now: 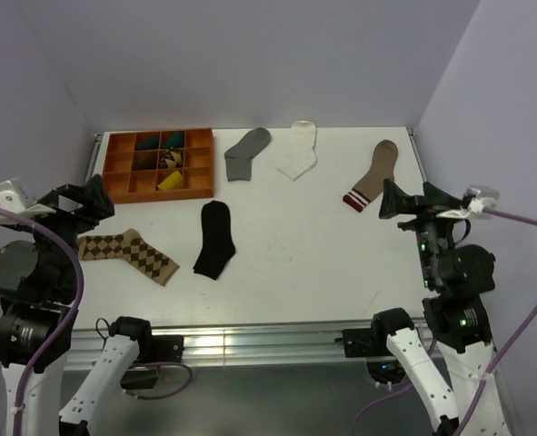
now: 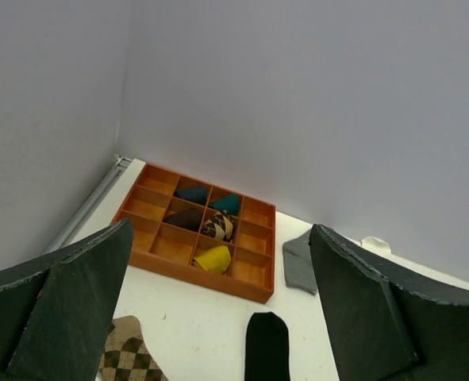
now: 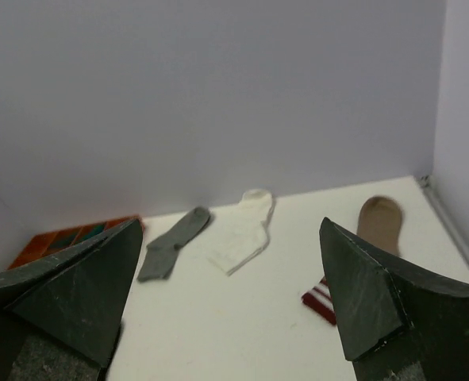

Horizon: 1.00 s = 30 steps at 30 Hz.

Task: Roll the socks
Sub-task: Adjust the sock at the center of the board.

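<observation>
Both claws stand wide open and hold nothing: the left gripper (image 1: 98, 198) hangs over the table's (image 1: 304, 263) 9 o'clock edge, the right gripper (image 1: 393, 202) over its 3 o'clock edge, each with its fingers aimed forward at the far wall. Nearest the left claw, just toward 9 o'clock of the table's centre, lies the black sock (image 1: 215, 240), flat with its toe pointing to 12. The grey sock (image 1: 245, 153) sits at about 11 o'clock near the far wall, and the white sock (image 1: 299, 151) is just beside it at 12 to 1. All three look light, limp and thin, in no way fragile, and likely to bunch or slide on the smooth top rather than roll cleanly. A pinch at the toe end, with the other claw pinning the cuff, seems the soundest hold. Each arm is folded up high at its own side, elbow raised and wrist roughly level, well apart from every sock. The diamond-patterned sock (image 1: 127, 252), the striped-cuff sock (image 1: 373, 174) and the orange tray (image 1: 159, 193) at 10 o'clock are not the job.
</observation>
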Tool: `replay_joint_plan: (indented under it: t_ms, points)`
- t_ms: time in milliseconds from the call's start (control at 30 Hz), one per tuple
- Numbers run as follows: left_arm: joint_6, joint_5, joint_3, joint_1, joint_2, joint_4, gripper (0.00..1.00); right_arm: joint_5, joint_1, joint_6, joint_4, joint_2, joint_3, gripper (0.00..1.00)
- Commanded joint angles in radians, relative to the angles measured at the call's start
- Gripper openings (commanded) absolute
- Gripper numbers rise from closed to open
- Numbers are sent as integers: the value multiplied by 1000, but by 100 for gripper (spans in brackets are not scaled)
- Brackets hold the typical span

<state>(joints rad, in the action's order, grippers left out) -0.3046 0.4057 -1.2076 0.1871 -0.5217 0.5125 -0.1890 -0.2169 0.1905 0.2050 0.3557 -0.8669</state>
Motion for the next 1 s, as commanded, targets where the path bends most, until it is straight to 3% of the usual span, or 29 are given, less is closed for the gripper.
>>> replay_joint_plan:
  t_ms: [0,200,300,500,767,967]
  points:
    - [-21,-73,35,2,-24,-29,100,112,-9,76,62,132,-63,100]
    - [-31,-223,101,3,-80,-35,100,235,-47,97,119,377,-103,100]
    - [-42,-252,175,3,-95,-55,100,105,-220,17,97,486,-96,98]
    - [-71,-263,316,3,-72,-140,99,229,-381,-106,-13,759,-122,91]
    - [-114,-292,454,3,-38,-198,99,309,-553,-322,-47,1201,-331,77]
    - [-114,-272,526,3,-14,-233,100,352,-648,-407,22,1483,-549,75]
